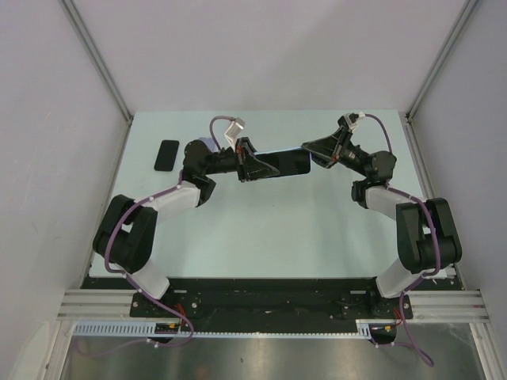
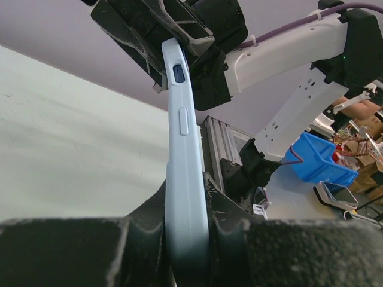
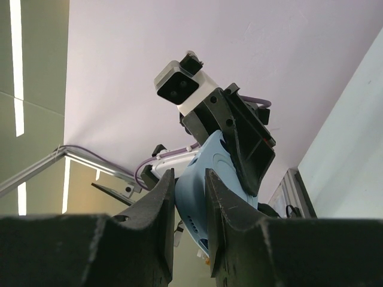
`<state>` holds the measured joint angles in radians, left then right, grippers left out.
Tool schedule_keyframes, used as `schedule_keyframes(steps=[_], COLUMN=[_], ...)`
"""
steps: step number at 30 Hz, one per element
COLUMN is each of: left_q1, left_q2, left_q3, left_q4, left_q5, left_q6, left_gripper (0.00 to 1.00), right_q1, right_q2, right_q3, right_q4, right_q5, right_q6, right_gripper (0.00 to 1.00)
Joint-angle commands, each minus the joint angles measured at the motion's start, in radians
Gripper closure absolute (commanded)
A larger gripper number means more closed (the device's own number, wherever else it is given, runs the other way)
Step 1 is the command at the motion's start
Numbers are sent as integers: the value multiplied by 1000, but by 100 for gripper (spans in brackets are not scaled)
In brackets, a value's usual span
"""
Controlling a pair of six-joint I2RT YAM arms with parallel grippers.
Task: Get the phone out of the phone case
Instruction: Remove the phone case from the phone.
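Observation:
A light blue phone case (image 1: 283, 163) hangs above the table's middle, held flat between both arms. Inside its blue rim a dark face shows from above, apparently the phone; I cannot tell more. My left gripper (image 1: 253, 165) is shut on the case's left end. In the left wrist view the case (image 2: 182, 119) runs edge-on from between the left gripper (image 2: 187, 239), its side buttons showing. My right gripper (image 1: 313, 154) is shut on the right end. In the right wrist view the case's (image 3: 200, 173) rounded end, with its speaker holes, sits pinched in the right gripper (image 3: 190, 203).
A small black flat slab (image 1: 166, 155), phone-shaped, lies on the pale green table (image 1: 261, 229) at the far left. Grey walls close in the back and both sides. A blue bin (image 2: 317, 158) stands off the table, seen from the left wrist.

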<state>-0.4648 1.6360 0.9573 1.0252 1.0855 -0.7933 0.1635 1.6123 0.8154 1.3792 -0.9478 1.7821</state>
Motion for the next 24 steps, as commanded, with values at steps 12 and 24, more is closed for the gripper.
schedule_keyframes(steps=[12,24], left_q1=[-130,-133], left_q2=[-68,-56], left_q3=[8,-3], left_q4=[312,326], left_q5=[283,303], left_q6=[-43,-18], left_gripper=[100,100], right_q1=[-25,-45], right_q2=[32,8], right_q3=[-4,-33], right_q4=[-85,-117], right_q5=[133,178], right_q6=[-62,63], right_gripper=[90,99])
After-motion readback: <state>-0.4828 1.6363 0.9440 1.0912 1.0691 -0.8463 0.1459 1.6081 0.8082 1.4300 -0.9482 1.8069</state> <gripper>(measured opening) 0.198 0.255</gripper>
